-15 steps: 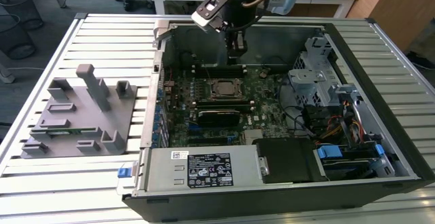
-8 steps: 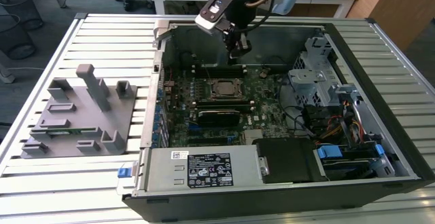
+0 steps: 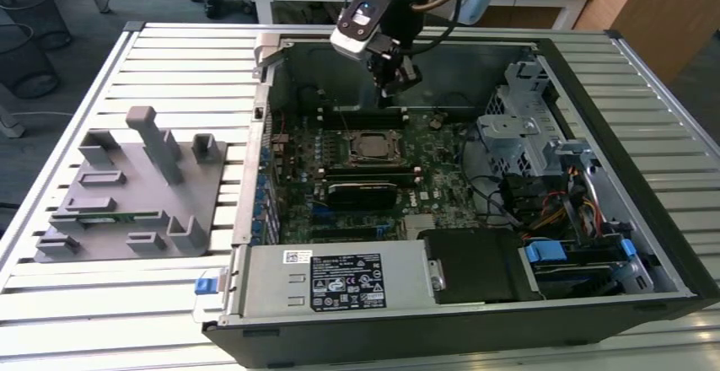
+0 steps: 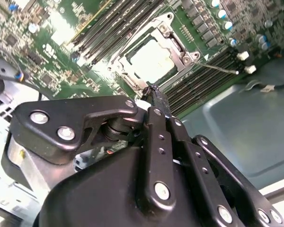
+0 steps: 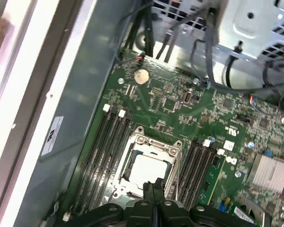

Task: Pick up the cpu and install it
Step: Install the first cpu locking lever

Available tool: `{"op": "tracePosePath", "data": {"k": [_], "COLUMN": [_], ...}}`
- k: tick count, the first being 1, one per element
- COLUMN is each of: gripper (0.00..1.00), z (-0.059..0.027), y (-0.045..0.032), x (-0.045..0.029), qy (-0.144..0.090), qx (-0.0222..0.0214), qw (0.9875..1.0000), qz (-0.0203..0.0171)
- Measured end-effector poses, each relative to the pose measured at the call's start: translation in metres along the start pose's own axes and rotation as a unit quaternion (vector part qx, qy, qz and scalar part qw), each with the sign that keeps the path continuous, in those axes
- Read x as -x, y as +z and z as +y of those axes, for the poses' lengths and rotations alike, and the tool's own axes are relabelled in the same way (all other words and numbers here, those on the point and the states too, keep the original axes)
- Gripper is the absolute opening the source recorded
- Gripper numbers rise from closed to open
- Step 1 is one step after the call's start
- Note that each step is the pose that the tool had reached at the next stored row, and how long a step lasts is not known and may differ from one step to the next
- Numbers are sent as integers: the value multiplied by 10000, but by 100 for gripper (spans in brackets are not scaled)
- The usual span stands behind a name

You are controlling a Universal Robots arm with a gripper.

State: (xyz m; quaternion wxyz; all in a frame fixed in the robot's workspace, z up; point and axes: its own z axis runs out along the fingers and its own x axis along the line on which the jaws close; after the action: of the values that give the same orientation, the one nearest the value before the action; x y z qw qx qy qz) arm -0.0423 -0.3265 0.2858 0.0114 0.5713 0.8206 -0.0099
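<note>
First wrist view: end effector [image 5: 153,187] closed (seemingly empty) above seated cpu [image 5: 146,168].

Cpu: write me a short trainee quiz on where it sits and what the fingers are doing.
1. True or false: the cpu lies on the tray beside the case.
2. Pick one. The fingers are: A) shut on the cpu; B) shut, holding nothing; C) wide open.
3. Fill in: the green memory stick lies on the ___ tray at the exterior view's left.

Key:
1. False: it sits in the socket on the board.
2. B.
3. Grey.
</note>
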Motion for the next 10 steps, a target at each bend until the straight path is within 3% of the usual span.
{"op": "tracePosePath", "data": {"k": [5,10], "gripper": [11,11], "z": [0,0], "y": [2,5], "x": [0,0], "qy": [-452,-908], "qx": [13,25], "qw": [9990,9959], "qz": [-3,-9]}}
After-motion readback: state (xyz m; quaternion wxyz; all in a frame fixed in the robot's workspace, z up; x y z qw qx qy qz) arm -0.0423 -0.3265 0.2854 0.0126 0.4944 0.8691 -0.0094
